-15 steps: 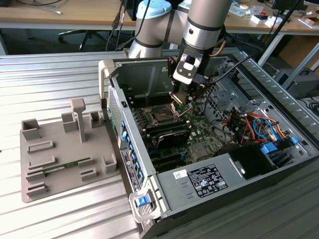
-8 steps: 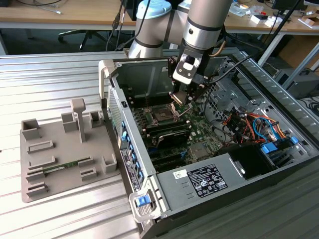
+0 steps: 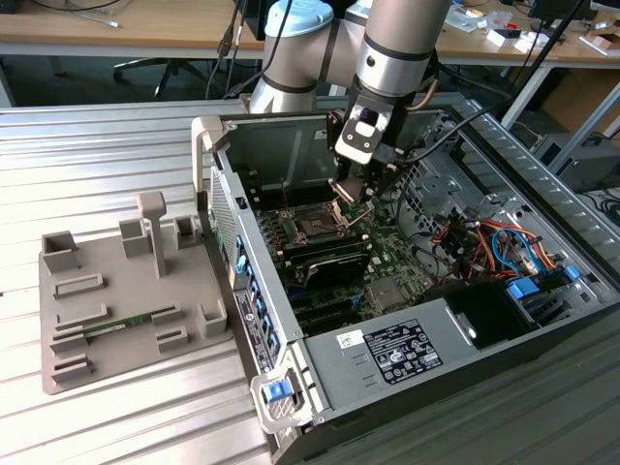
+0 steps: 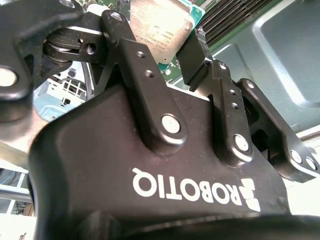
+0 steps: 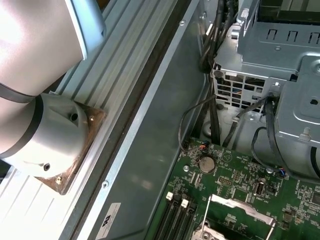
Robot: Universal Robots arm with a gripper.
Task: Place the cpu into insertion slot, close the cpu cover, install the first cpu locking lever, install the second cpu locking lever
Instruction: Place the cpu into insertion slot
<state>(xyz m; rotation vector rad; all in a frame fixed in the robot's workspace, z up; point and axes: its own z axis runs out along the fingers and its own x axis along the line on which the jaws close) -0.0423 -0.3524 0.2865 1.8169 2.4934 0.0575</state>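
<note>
1. The pincer (image 3: 349, 194) hung inside the open case (image 3: 281, 145), which lay on the ribbed counter (image 3: 97, 145).
2. Its fingers (image 4: 192, 55) were pressed against the cpu (image 4: 160, 27), pinching it by two opposite edges. The silver top faced the camera of the second wrist view.
3. In the exterior view the cpu (image 3: 346, 191) was tilted in the air, above and just beside the slot (image 3: 315, 226), apart from it.
4. The slot sat in the green board (image 3: 387, 262). As far as I could tell, nothing was seated in it.
5. The cover (image 5: 242, 210) showed in the first wrist view as a silver frame at the slot's edge. It looked swung open, though I could not tell its exact angle.
6. Handling, as a judgement:
   - The cpu was probably light, thin and rigid, so a modest squeeze would hold it.
   - Its smooth metal top would be slippery, so the edges were the right place to take hold.
   - The underside contacts and the slot's pins were likely fragile, and would tolerate neither a sideways shove nor downward force.
</note>
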